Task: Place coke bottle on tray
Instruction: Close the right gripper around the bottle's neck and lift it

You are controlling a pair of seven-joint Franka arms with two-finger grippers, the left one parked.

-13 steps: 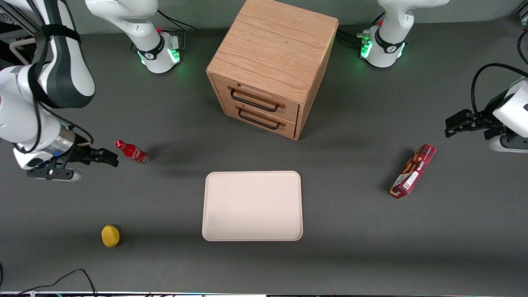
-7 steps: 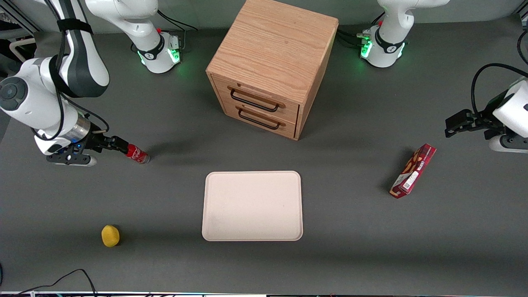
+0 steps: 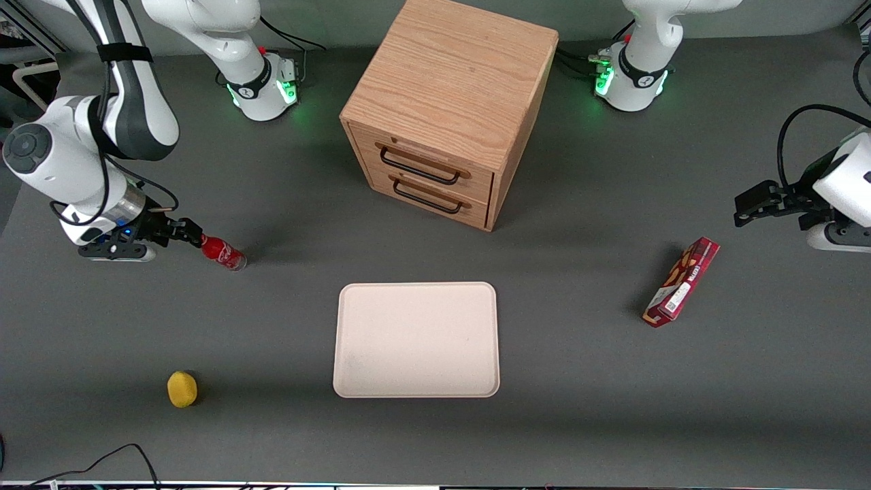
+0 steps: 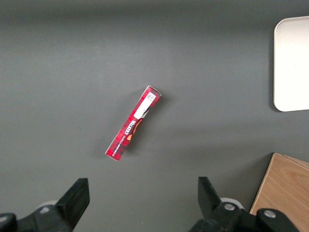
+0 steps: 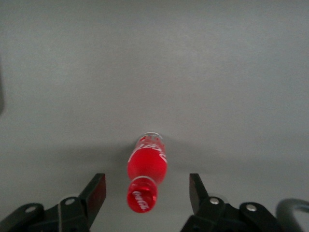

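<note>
Grey table (image 3: 585,381), gripper (image 5: 147,191) spread wide around coke bottle (image 5: 146,166) cap, untouched

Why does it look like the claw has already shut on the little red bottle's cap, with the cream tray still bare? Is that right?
Not quite. The right wrist view shows the gripper open, its fingers on either side of the coke bottle at its cap end, with gaps to both. The bottle is still on the table. The tray is indeed bare.
</note>
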